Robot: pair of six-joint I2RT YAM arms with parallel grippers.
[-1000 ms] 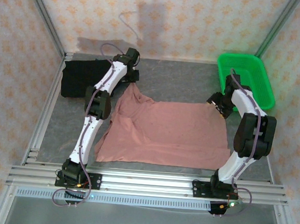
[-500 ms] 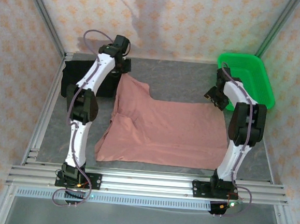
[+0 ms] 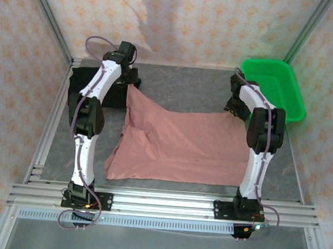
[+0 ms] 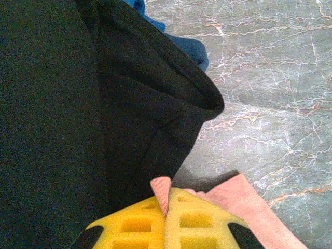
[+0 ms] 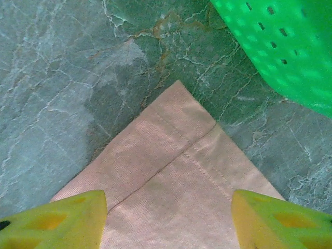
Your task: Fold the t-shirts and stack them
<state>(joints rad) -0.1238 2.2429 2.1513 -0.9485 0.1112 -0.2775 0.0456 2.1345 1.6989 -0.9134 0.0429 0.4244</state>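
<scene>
Top view first. Grey marbled counter [image 3: 192, 86], boxed in by floral-papered walls [image 3: 220, 25], silver rail [image 3: 166, 205] along the near edge. Spread across the middle: the salmon-pink t-shirt [image 3: 182, 146], long axis running side to side, mostly flat but rumpled on its left side. Far left corner pulled up off the counter and pinched in the left end effector [image 3: 133, 80]. Right beside that end effector, on its left: the black t-shirt [image 3: 114, 94], folded in the far left corner of the counter. Right end effector [image 3: 231, 110] sitting over the pink shirt's far right corner. Off to its right, the green basket [image 3: 269, 63], perforated bottom on show inside.

Left wrist view. Yellow pads of the left end effector [image 4: 167, 199] pressed together on a thin fold of the salmon-pink t-shirt [image 4: 233, 199]. Ahead and to the left, the black t-shirt [image 4: 78, 104], with a scrap of blue cloth [image 4: 193, 51] poking out at its far edge. Bare counter [image 4: 270, 78] ahead on the right.

Right wrist view. Right end effector [image 5: 168, 218] spread wide, gripping nothing. Between the pads, lying flat on the counter [image 5: 62, 78]: the pink shirt's stitched corner [image 5: 171, 155], tip pointing straight away from the end effector. Ahead-right, near that tip but not touching it, the basket's wall [image 5: 280, 46].
</scene>
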